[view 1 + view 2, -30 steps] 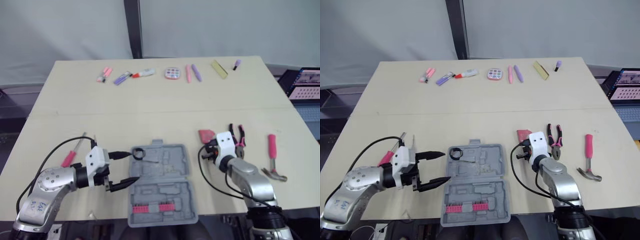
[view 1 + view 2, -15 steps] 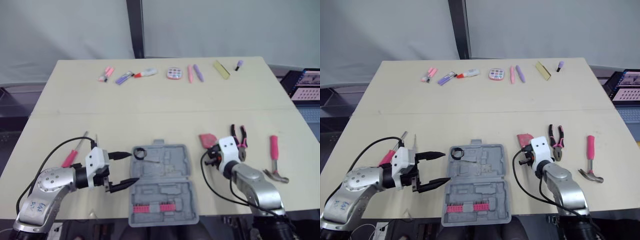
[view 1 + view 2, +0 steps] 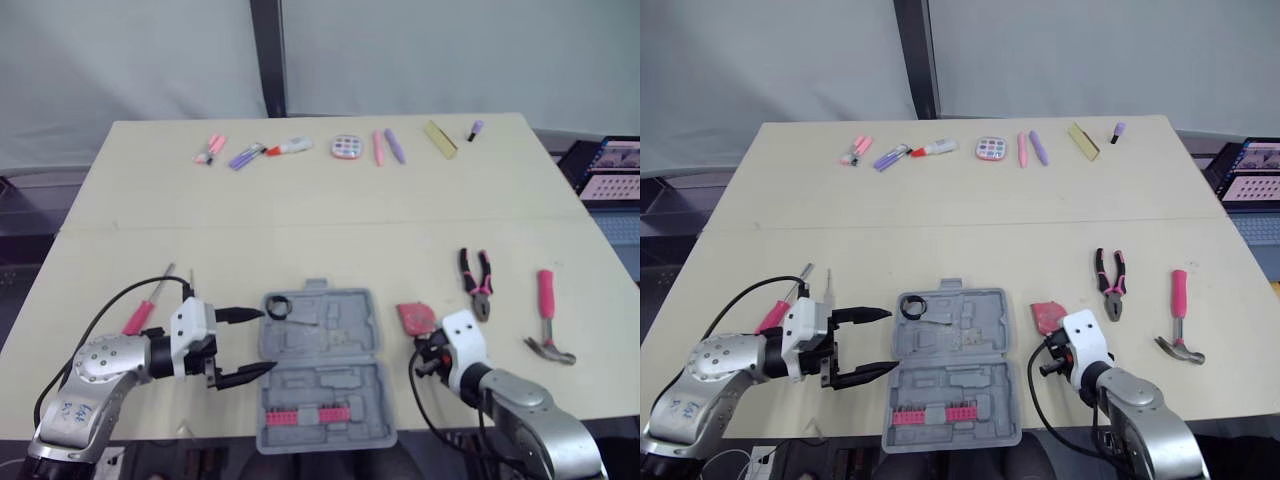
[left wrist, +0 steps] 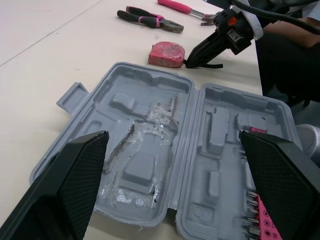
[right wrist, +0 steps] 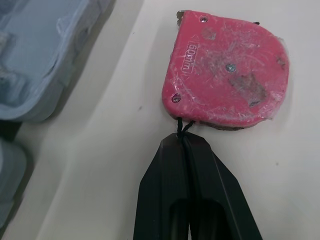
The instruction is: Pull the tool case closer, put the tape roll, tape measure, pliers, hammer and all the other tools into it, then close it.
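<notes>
Right fingers (image 5: 167, 192) pinching cord (image 5: 178, 127) of tape measure (image 5: 227, 75), left fingers (image 4: 75, 180) spread wide beside open tool case (image 4: 165, 145).

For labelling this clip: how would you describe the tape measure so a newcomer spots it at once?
On the beige table, look just right of the open grey tool case. The tape measure is the flat red squarish block there, unlike the long-handled pliers and hammer farther right.

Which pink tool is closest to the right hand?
The tape measure: its black cord is pinched in the shut right hand. The pliers and hammer lie farther right.
</notes>
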{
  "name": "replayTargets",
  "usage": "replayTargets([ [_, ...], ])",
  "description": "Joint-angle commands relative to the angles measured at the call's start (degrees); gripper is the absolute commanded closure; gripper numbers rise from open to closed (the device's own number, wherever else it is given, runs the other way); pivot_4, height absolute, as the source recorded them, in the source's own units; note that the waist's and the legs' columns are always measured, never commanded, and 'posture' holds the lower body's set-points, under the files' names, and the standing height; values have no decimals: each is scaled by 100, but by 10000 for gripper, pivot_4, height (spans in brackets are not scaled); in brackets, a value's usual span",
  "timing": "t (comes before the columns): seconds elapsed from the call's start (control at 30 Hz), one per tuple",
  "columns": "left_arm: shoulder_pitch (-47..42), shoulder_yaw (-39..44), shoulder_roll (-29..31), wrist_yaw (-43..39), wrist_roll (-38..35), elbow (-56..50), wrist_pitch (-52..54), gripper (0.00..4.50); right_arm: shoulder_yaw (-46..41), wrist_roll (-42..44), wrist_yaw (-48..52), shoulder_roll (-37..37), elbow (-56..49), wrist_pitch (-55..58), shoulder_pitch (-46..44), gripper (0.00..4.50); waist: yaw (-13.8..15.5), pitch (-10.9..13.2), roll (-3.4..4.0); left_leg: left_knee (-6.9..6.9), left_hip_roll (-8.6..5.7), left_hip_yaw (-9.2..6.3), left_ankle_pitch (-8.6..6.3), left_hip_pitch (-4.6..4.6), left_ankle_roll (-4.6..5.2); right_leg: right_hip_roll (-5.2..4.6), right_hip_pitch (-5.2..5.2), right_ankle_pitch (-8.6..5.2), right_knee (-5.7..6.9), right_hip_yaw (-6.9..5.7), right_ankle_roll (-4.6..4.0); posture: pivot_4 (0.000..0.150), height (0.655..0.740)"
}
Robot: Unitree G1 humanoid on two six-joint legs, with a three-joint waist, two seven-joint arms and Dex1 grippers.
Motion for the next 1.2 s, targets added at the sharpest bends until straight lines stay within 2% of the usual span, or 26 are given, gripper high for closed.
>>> replayTargets([
  [0.03,-23,-24,17,-117,-16,-53,-135,0,55,153,108,-57,-229,173,186,44849,2,0,0,-2,0,-1,0,0,0,0,0,0,0,0,0,1500,7400],
  [1.2,-3,-258,-23,-34,-39,-294,33,0,14,715,168,-406,-992,551,952,44849,17,0,0,-1,0,1,0,-1,0,-1,4,0,-8,2,0,1500,7400],
])
